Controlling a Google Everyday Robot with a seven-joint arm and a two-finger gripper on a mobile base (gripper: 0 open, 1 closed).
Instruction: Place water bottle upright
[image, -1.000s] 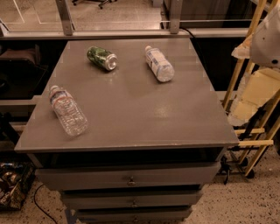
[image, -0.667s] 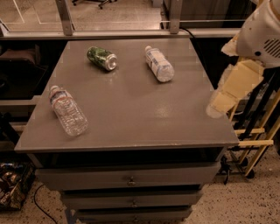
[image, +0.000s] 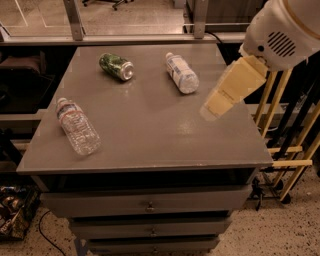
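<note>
The water bottle (image: 77, 127), small, clear and ribbed with a white cap and a narrow red-and-blue label, lies on its side near the left front of the grey table top (image: 150, 130), cap pointing to the back left. My gripper (image: 212, 109), cream-coloured, hangs from the white arm (image: 285, 30) over the right side of the table, far to the right of the bottle and not touching anything.
A second clear bottle with a wide white-and-pale-blue label (image: 181, 73) lies at the back right. A green drink can (image: 116, 66) lies at the back left. Drawers (image: 150, 204) sit below the top. Wooden rods (image: 280, 145) lean at the right.
My arm and gripper have swung in from the right edge, leftward and over the table's right side. The bottles and can have not moved.
</note>
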